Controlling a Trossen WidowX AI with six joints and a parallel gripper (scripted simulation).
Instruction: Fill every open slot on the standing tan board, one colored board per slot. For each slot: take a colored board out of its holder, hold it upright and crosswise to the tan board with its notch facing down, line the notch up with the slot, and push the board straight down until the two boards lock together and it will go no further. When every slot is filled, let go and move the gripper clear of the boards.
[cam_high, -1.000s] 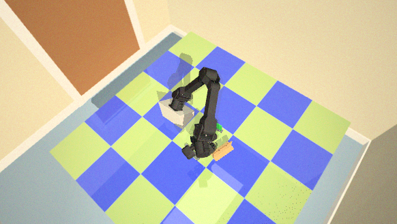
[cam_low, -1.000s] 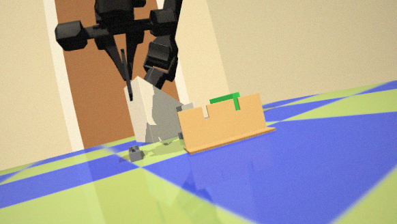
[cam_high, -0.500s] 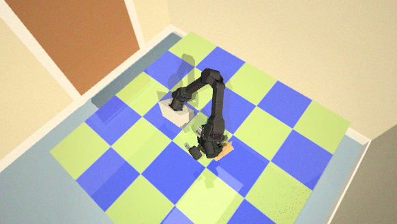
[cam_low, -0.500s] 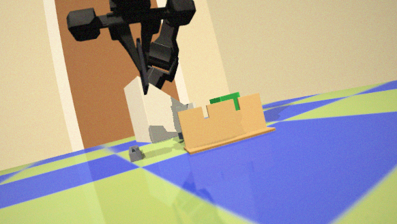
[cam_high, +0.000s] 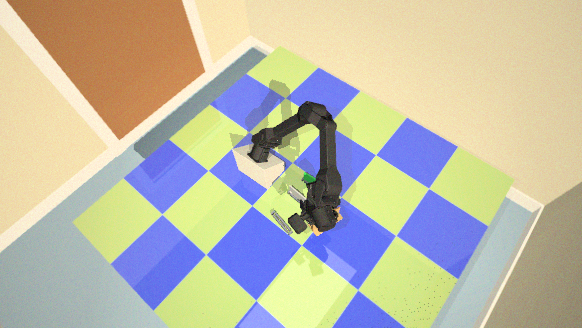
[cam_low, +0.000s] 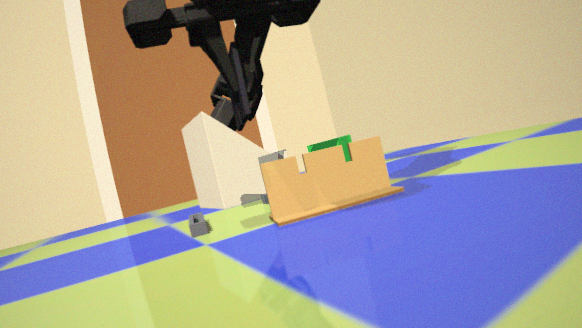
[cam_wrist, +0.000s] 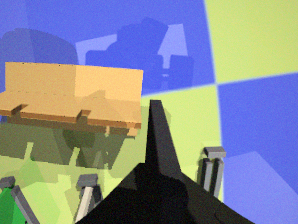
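Two slots seen open in the tan board; the empty gripper held above the desk

Two open slots are shown in the top edge of the tan board, which is stood upright on its flat foot on the blue-and-green checked desk; neither slot is filled by a crossing board. The fingers are closed with nothing between them. The fingertips are pointed downward and held clear of the tan board, above its top edge in the exterior view; in the wrist view they are seen just beside one end of it.

The green board is seen behind the tan board in the exterior view, and is kept in its holder; a pale gray board is likewise kept in a holder, between the green board and an empty gray holder; the tan board is partly covered by the black arm in the top view.
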